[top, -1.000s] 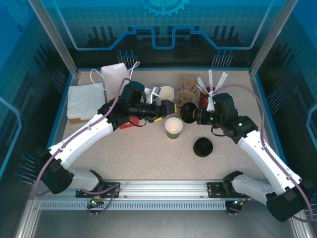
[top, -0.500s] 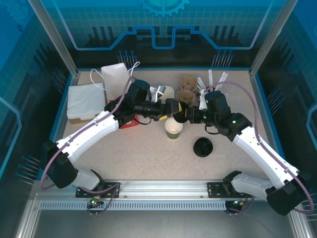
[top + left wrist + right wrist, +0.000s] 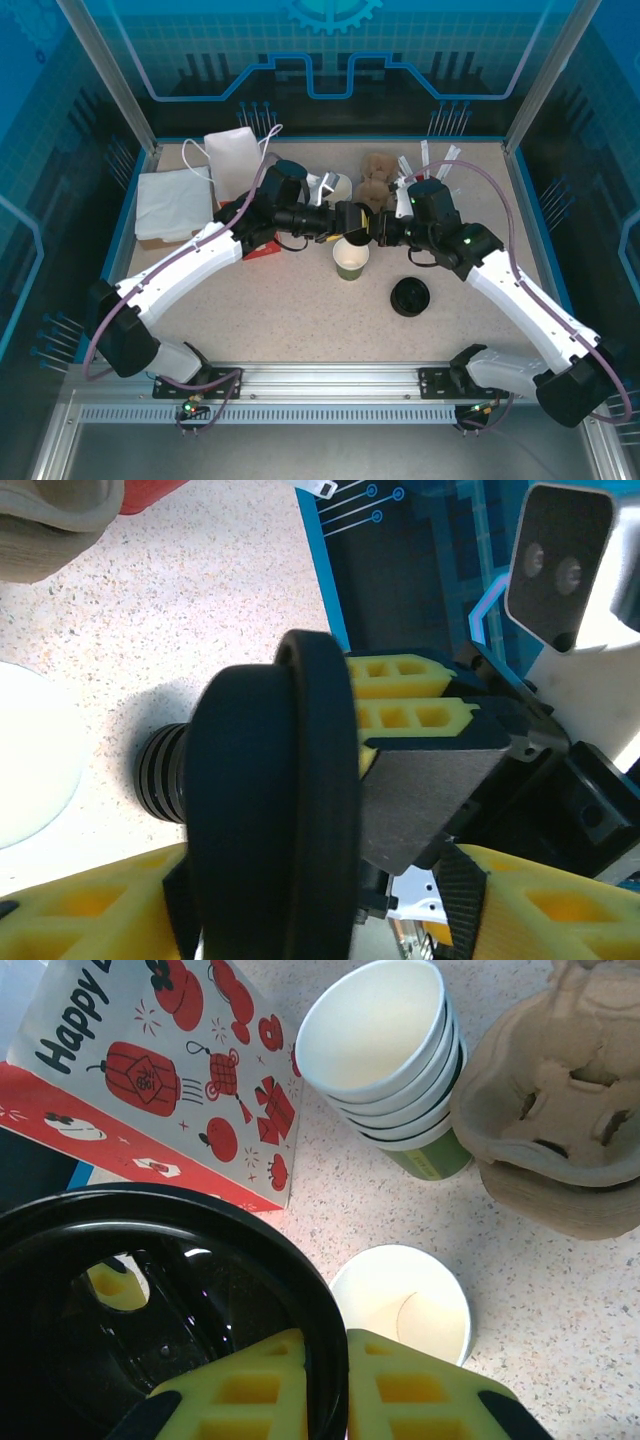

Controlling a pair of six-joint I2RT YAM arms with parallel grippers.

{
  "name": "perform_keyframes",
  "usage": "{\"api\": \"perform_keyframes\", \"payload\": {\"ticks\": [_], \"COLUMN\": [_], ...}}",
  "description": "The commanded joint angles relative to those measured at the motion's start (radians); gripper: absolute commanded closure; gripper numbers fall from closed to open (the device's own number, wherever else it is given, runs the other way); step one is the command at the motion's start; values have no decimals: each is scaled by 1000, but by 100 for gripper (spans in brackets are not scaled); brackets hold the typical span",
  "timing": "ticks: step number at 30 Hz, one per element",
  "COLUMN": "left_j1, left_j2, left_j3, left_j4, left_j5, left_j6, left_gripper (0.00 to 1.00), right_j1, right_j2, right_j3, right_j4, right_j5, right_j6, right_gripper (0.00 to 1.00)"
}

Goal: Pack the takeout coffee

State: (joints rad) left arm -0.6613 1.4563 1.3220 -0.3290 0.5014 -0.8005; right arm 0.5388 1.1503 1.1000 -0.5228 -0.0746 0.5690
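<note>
**A:** Where's the coffee cup just now?

**B:** The small yellow-green paper cup [image 3: 350,258] stands upright on the speckled beige tabletop [image 3: 300,310], about mid-table. It is lidless, with its cream inside showing.

**A:** And its cover?

**B:** The round black plastic lid [image 3: 150,1300] is in the air close above the cup, a little to its far side, between the two arms. The right gripper [image 3: 328,1360] reaches in from the right, and its yellow fingers are clenched on the lid's rim.

**A:** Has the other one got it too?

**B:** The left gripper [image 3: 320,880] comes in from the left and straddles the same lid. Its fingers stand apart on either side, and one is plainly clear of the plastic, so it is grasping nothing.

**A:** What else is lying about?

**B:** Just far of the cup is a stack of cream-rimmed paper cups [image 3: 385,1060]. Right beside that stack are brown moulded cardboard cup carriers [image 3: 560,1130]. A red-and-white printed paper bag [image 3: 170,1090] lies to the left, partly under the left arm. On the cup's near right is a low stack of loose black lids [image 3: 410,297]. At the far left are a plain white paper bag with handles [image 3: 235,155] and a pile of white napkins [image 3: 172,200].
</note>
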Motion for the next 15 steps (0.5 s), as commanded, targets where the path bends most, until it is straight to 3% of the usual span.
{"api": "perform_keyframes", "payload": {"ticks": [1,6,15], "left_j1": [-10,-12,-21], "left_j2": [-2,-5,-20], "left_j3": [36,48,49], "left_j4": [-30,-78,-144], "left_j5": [-15,-50,-146], "left_j6": [52,90,150], "left_gripper": [39,45,67], "right_j1": [19,23,24], "right_j2": [14,29,35], "right_j3": [42,53,68], "right_j4": [12,11,-12], "right_j5": [-33,-44,-50], "right_j6": [3,3,7], "right_gripper": [86,85,82]}}
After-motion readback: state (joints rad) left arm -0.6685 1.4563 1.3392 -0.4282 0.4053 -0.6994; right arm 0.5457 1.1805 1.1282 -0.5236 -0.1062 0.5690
